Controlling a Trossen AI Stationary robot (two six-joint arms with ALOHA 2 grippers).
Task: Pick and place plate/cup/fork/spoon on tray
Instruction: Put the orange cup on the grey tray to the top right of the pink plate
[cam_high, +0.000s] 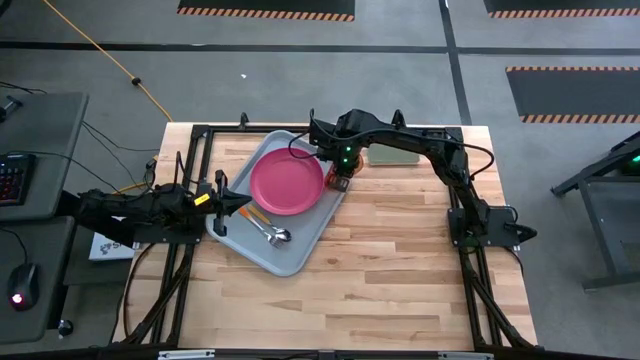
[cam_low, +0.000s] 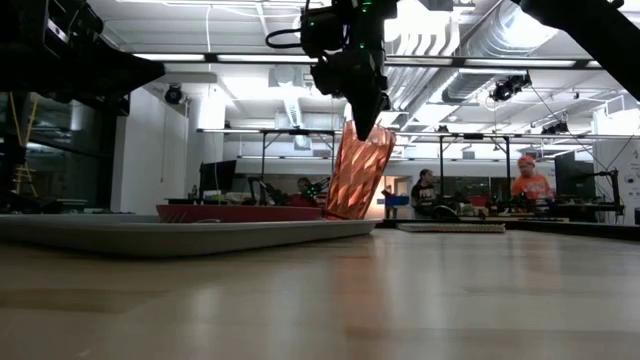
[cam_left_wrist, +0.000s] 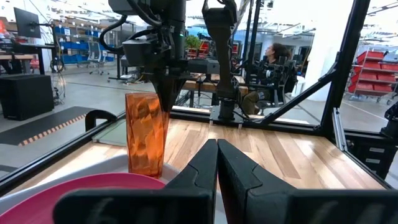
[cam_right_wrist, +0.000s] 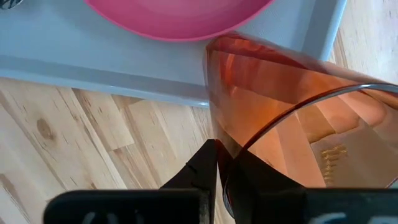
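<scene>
Right tool (cam_low: 368, 128) pinched shut on cup (cam_low: 358, 172) rim, tilted above tray (cam_high: 300, 255) edge beside plate (cam_high: 287, 182), probably for placing there. Left tool (cam_left_wrist: 216, 163) closed, empty.

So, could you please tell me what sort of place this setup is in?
It looks like a robotics lab or industrial workshop. Hazard-striped floor mats lie beyond the wooden table, red parts bins fill shelving, and people sit at benches under exposed ceiling ducts.

Overhead looking straight down, low table-level view, two wrist close-ups (all sharing the cup (cam_low: 358, 172))
</scene>
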